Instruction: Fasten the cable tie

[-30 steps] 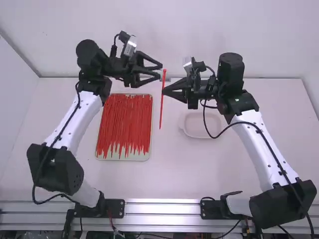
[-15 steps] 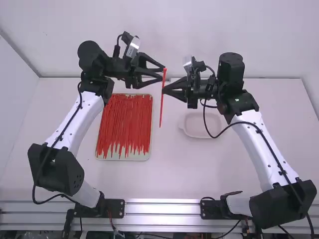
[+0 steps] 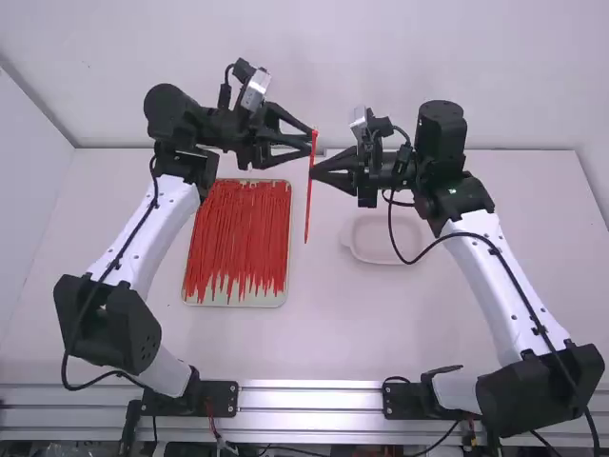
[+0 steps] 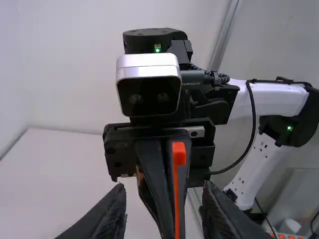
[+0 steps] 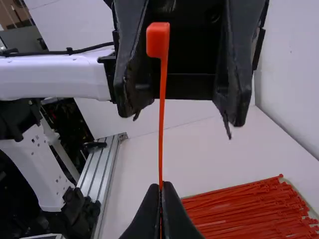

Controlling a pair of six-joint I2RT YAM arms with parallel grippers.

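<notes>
Black fingers of the right gripper (image 5: 160, 198) are pressed together on the strap of a single red cable tie (image 5: 162, 104), pinching it a short way below its square head (image 5: 158, 39). The strap stands nearly upright from the pinch, with the head uppermost. In the high view the long tail hangs free below the fingers, and its tip shows between the tray and the dish. The left gripper (image 3: 307, 139) faces the right one tip to tip with its fingers (image 5: 130, 74) partly open and nothing held. The tie's head sits in the gap between them, nearer one finger than the other, and whether it touches that finger cannot be told. From the left wrist, the right gripper appears head-on with the red strap running down its middle, under a silver-faced wrist camera (image 4: 148, 89). Both grippers are raised above the far part of the white table (image 3: 381, 314), near its middle. Below the left arm lies a pale rectangular tray (image 3: 233, 303) carrying a flat layer of many more red cable ties (image 3: 238, 238), laid roughly parallel. Below the right arm, well apart from the tray, lies a shallow white dish (image 3: 354, 249), partly hidden by the arm.
</notes>
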